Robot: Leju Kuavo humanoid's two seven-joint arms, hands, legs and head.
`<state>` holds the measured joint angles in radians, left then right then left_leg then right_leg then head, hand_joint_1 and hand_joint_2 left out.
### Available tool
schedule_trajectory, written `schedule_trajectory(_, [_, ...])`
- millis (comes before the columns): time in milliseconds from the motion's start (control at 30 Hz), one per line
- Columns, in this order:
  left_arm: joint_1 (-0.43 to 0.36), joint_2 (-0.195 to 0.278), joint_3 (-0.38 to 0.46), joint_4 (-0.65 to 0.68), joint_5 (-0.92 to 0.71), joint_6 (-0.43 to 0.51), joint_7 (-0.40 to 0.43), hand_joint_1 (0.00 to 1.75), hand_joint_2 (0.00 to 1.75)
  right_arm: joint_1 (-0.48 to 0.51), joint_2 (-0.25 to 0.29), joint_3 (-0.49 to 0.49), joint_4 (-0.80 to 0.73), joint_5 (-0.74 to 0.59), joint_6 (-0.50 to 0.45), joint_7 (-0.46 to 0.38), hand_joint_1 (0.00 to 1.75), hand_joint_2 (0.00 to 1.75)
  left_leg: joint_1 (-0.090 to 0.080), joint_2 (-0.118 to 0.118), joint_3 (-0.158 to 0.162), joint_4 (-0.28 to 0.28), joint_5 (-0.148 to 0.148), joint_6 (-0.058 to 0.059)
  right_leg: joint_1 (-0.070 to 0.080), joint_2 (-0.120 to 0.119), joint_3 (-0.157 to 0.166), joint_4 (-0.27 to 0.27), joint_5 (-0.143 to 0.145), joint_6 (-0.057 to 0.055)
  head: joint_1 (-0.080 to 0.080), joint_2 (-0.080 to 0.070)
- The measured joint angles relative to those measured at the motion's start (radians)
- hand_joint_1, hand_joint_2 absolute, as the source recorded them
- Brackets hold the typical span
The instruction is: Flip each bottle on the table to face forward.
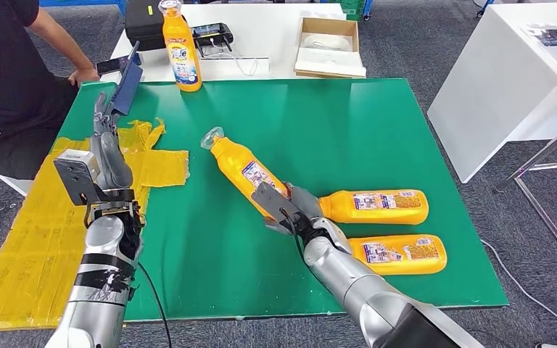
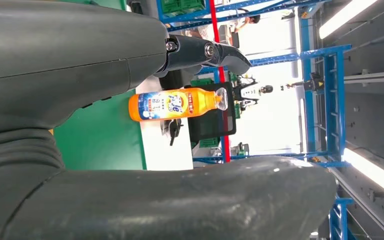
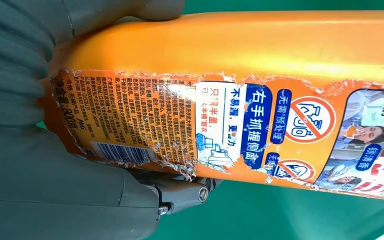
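Head view: the right hand [image 1: 290, 210] grips the base of a tilted bottle [image 1: 245, 170] mid-mat [image 1: 377, 130], back label up, presumably to turn it, while the left hand [image 1: 109, 145] hovers open, holding nothing.

Four orange bottles: one bottle [image 1: 249, 174] between the right hand's fingers [image 1: 279, 205], two lying bottles [image 1: 374, 206] [image 1: 399, 254] just beside them, one upright bottle [image 1: 180, 52] far beyond.

The left hand [image 2: 80, 65] is big and grey, with dark fingers [image 2: 205, 52] spread apart. Past them, an orange bottle [image 2: 177, 104] stands on the green counter [image 2: 105, 135]. Blue shelves [image 2: 330, 100] are far behind.
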<state>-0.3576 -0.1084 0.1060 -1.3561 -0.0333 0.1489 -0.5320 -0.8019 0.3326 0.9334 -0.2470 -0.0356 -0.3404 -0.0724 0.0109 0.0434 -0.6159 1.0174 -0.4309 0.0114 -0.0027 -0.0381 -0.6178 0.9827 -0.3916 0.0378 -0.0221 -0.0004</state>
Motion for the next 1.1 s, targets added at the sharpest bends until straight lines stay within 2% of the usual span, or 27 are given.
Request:
schedule_trajectory(200, [0.006,-0.001,0.000,0.000,0.007,-0.022,0.001,0.00,0.00,0.003,0.000,-0.048,-0.004,0.009,-0.012,-0.036,1.75,1.75,0.000,0.000,0.000,0.000,0.000,0.000,0.000,0.000,0.000,0.000,0.000,0.000,0.000,0.000])
schedule_trajectory(400, [0.016,-0.003,-0.004,0.007,0.057,-0.133,0.022,0.00,0.00,0.004,0.003,-0.087,-0.016,0.031,-0.023,-0.084,1.75,1.75,0.000,0.000,0.000,0.000,0.000,0.000,0.000,0.000,-0.001,0.000,0.000,0.000,0.000,0.000])
schedule_trajectory(533, [0.038,-0.003,-0.009,0.024,0.138,-0.283,0.033,0.00,1.75,0.009,0.010,-0.115,-0.036,0.067,-0.030,-0.144,1.75,1.75,0.000,0.001,-0.001,0.000,0.000,0.000,0.000,0.000,-0.001,0.000,0.000,0.000,0.000,0.000])
schedule_trajectory(600, [0.053,-0.003,-0.009,0.032,0.166,-0.337,0.035,0.00,1.75,0.015,0.015,-0.129,-0.052,0.082,-0.032,-0.164,1.75,1.75,0.000,0.001,-0.001,0.000,0.000,0.000,0.000,0.000,-0.001,0.000,0.000,0.000,0.000,0.000])
schedule_trajectory(767, [0.079,0.000,-0.013,0.041,0.159,-0.398,0.042,0.00,1.75,0.035,0.023,-0.147,-0.104,0.093,-0.036,-0.209,1.75,1.75,0.000,0.000,-0.002,0.000,0.000,0.000,0.000,0.000,-0.002,0.000,0.000,0.000,0.000,0.000])
schedule_trajectory(1100, [0.109,0.000,-0.018,0.040,0.158,-0.419,0.045,0.00,1.75,0.055,0.029,-0.147,-0.193,0.089,-0.043,-0.223,1.75,1.75,0.000,0.000,-0.002,0.000,0.000,0.000,0.000,0.000,-0.002,0.000,0.000,0.000,0.000,0.000])
